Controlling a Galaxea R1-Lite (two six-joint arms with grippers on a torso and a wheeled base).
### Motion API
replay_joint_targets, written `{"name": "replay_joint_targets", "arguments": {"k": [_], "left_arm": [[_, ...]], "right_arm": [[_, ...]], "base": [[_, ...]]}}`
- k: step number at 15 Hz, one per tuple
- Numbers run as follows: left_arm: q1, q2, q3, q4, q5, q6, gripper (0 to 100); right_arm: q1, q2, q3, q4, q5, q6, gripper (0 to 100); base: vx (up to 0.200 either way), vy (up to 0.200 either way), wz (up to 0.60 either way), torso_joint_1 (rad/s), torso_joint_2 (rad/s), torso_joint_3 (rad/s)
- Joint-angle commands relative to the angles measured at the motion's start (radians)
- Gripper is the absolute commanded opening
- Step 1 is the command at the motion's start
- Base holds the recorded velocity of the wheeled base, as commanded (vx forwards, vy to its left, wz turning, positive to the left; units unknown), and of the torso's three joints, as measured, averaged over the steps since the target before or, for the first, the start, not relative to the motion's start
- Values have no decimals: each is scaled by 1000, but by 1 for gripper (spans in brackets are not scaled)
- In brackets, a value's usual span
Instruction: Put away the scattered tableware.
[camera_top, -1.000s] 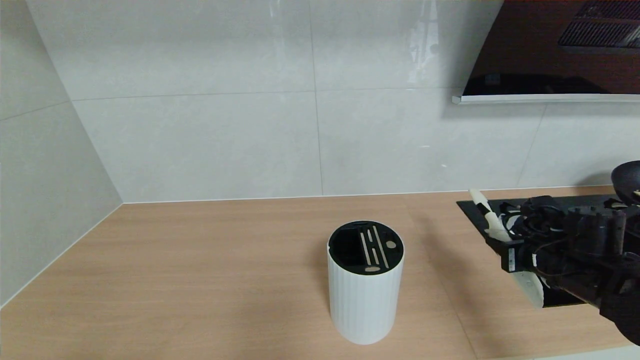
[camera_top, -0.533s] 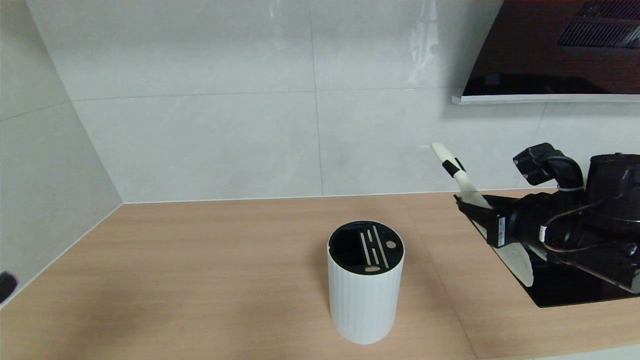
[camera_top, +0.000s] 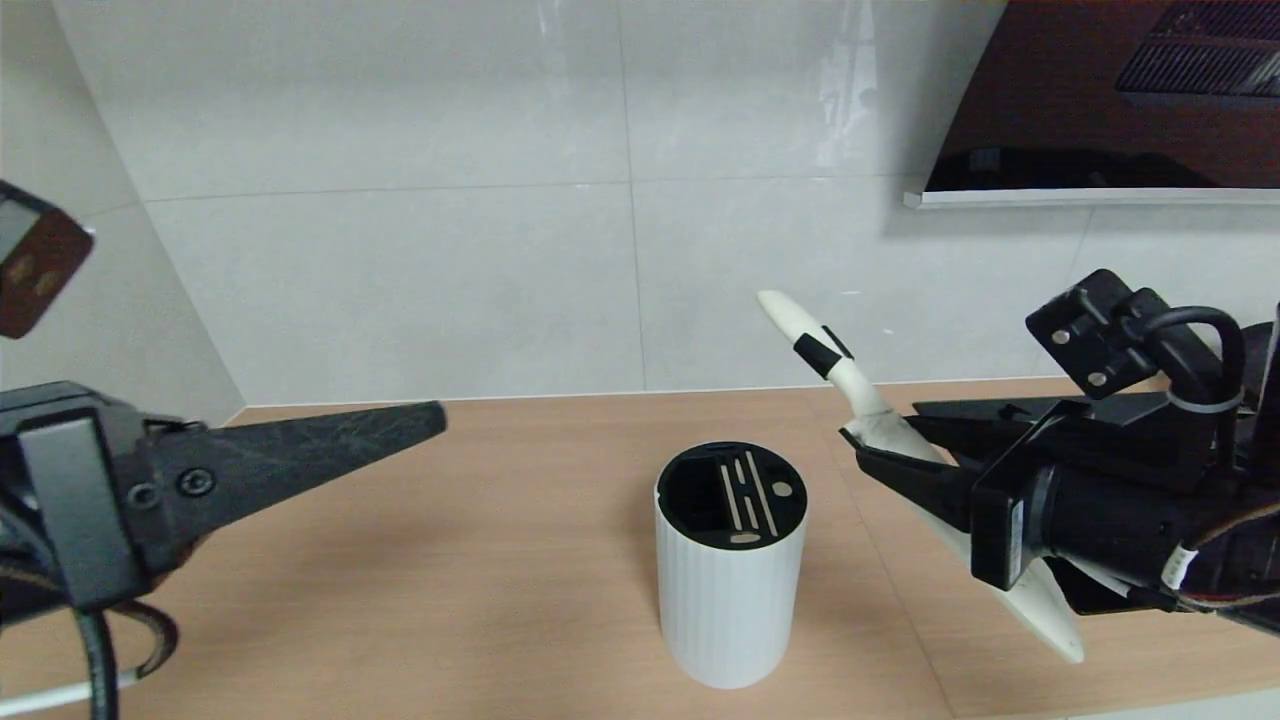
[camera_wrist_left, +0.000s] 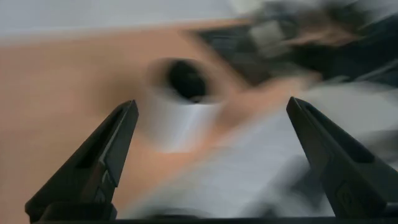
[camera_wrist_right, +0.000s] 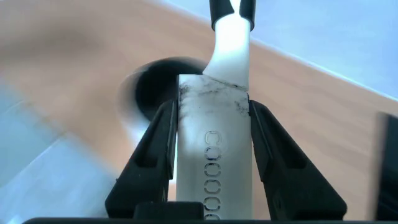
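A white ribbed utensil holder (camera_top: 730, 580) with a slotted black top stands upright mid-counter. It appears blurred in the left wrist view (camera_wrist_left: 177, 106) and the right wrist view (camera_wrist_right: 140, 93). My right gripper (camera_top: 885, 440) is shut on a white knife (camera_top: 1040, 610), just right of the holder and above the counter. The knife is tilted, its black-banded handle up and to the left, its blade down and to the right. The fingers pinch the blade (camera_wrist_right: 214, 155). My left gripper (camera_wrist_left: 211, 115) is open and holds nothing, out to the left of the holder, and one finger (camera_top: 330, 445) points at it.
The wooden counter (camera_top: 450, 580) runs back to a tiled wall, with a side wall at the left. A dark range hood (camera_top: 1100, 100) hangs at the upper right. Open counter lies around the holder, and the front edge is close below it.
My right gripper has lifted the knife off the cooktop side and carried it left toward the holder. My left arm has come into the head view from the left.
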Motion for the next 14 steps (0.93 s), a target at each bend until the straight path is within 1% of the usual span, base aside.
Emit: {"name": "replay_joint_targets", "arguments": {"k": [1,2,3,4,5,6,8,9,10,11,13,14], "left_arm": [[-54,236,-34,-160,-57,-42,100],[-71,316,-43,-216,-54,-41,100],[-108,372,-46,-262,-50,-42,100],[-115,403,-41,-292,-48,-45,100],[-143,431,-14,-323,-45,-45,100],[-160,432,1,-335,-39,-45,100],[-198,445,18,-412,-4,-45,100],[-206,457,24,-443,12,-45,100],[-227,489,26,-503,41,-49,100],[-237,523,32,-555,67,-53,100],[-237,575,32,-650,121,-59,100],[-237,579,32,-667,125,-61,100]], "right_arm": [[58,-2,-27,-1,1,48,0],[70,14,-30,-5,1,64,0],[90,24,-35,-7,2,76,0],[113,43,-46,-8,2,96,0],[153,83,-58,-14,1,156,0],[168,109,-59,-16,2,183,0],[175,158,-52,-100,-4,199,0],[175,163,-50,-125,-4,199,0],[175,170,-50,-136,-15,199,0],[175,172,-50,-136,-30,197,0],[182,176,-50,-134,-38,194,0],[184,184,-52,-134,-44,194,0]], "base": [[0,0,0,0,0,0],[0,0,0,0,0,0],[0,0,0,0,0,0],[0,0,0,0,0,0],[0,0,0,0,0,0],[0,0,0,0,0,0],[0,0,0,0,0,0],[0,0,0,0,0,0],[0,0,0,0,0,0],[0,0,0,0,0,0],[0,0,0,0,0,0],[0,0,0,0,0,0]]}}
